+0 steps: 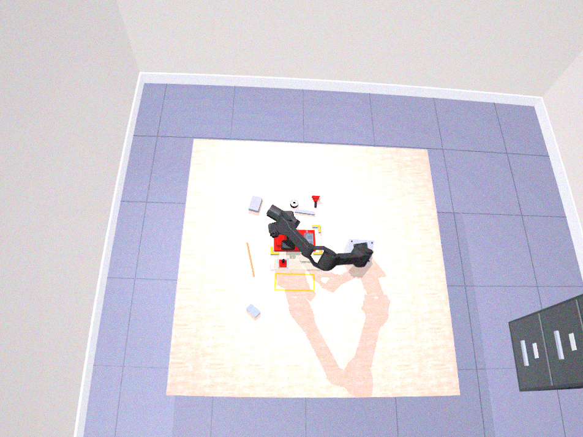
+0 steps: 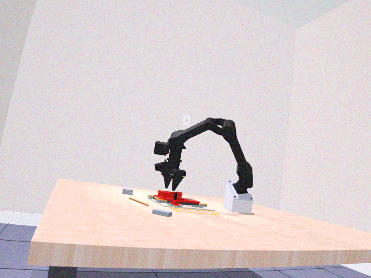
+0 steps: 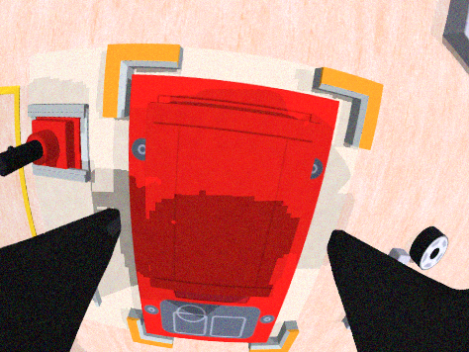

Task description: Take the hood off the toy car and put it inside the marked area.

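Note:
The red toy car [image 1: 311,242] [image 2: 190,201] [image 3: 139,198] sits between corner brackets on a pale board. Its raised red panel [image 2: 167,194] [image 3: 228,163], which looks like the hood, is on the car. My gripper [image 2: 170,189] [image 3: 227,231] is open and empty, pointing down just above the car. In the wrist view its fingers stand on either side of the car's width. In the top view the arm hides part of the car and the fingertips. The yellow outlined area [image 1: 294,290] [image 2: 197,213] [image 3: 19,119] holds no object, only the arm's shadow.
A red part with a black peg [image 1: 283,263] [image 3: 54,143] stands in a grey holder between car and outline. A wheel [image 1: 294,202] [image 3: 429,248], grey bar [image 1: 305,212] and red-and-black piece [image 1: 315,198] lie beyond the car. An orange stick [image 1: 250,259] [image 2: 138,201] and grey blocks lie around.

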`<state>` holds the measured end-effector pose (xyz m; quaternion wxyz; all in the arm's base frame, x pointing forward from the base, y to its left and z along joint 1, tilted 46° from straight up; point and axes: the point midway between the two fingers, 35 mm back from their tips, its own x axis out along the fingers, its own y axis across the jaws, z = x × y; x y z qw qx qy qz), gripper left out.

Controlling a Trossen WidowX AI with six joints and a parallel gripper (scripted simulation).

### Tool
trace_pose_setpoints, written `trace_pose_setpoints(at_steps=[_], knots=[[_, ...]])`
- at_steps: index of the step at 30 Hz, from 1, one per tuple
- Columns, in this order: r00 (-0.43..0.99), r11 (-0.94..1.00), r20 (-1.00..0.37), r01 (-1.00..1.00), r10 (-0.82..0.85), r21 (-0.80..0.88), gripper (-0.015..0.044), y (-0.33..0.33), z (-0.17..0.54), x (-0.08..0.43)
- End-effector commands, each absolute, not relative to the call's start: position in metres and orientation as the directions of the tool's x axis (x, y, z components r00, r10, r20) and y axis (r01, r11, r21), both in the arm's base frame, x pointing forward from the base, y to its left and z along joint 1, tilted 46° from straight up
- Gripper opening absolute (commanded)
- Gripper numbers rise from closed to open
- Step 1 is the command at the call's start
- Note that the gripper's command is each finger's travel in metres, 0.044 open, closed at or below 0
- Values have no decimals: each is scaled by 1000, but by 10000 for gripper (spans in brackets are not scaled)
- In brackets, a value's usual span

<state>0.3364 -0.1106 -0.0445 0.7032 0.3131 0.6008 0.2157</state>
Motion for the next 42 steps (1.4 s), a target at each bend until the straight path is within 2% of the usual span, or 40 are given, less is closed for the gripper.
trace_pose_setpoints(at_steps=[1,42], knots=[[181,705,-705,78,685,705,440,-105,-48,335],[181,704,-705,77,686,706,440,-92,-61,339]])
